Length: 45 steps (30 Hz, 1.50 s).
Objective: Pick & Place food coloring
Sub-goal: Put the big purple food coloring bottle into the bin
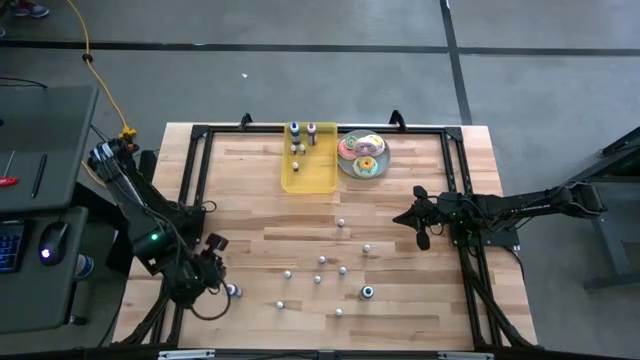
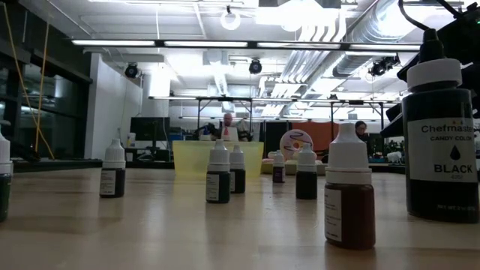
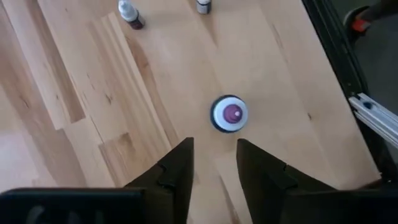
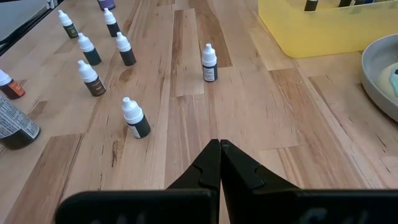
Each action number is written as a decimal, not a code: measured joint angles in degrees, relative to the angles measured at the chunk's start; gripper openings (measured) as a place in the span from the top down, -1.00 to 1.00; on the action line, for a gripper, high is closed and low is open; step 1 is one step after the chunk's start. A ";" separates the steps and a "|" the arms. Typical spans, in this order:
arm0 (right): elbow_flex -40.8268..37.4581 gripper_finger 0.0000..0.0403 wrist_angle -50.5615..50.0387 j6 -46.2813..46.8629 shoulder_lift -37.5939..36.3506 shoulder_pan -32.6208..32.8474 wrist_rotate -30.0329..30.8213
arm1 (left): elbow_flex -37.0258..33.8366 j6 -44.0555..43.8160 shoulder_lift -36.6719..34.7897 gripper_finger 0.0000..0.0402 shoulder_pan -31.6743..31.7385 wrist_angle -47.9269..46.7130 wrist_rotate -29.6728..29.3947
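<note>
Wooden table [image 1: 400,300], big bottle [image 2: 439,139] labelled "Chefmaster CANDY COLOR BLACK", left pincer [image 3: 214,158] released, right pincer [image 4: 219,163] clenched empty

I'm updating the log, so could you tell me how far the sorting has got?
Done: about five bottles stand in the yellow tray. In hand: the open left gripper hovers by a purple-capped bottle, gripping nothing. Left: some ten bottles on the table. The right gripper waits shut.

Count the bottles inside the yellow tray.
5 in the yellow tray: blue-capped bottle and red-capped bottle at its far end, third, fourth and fifth bottles nearer along its left side. More may be hidden.
</note>
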 joint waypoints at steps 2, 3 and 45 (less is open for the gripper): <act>0.00 1.00 0.02 0.00 0.00 -0.01 0.00 | -0.34 -0.12 0.51 0.29 0.00 1.41 0.11; 0.00 1.00 0.00 0.00 0.00 0.00 -0.02 | -0.90 -0.09 0.68 0.24 -0.03 2.06 0.25; -0.01 1.00 0.17 0.00 -0.02 0.00 0.00 | -13.94 5.65 2.92 0.05 1.55 22.69 2.36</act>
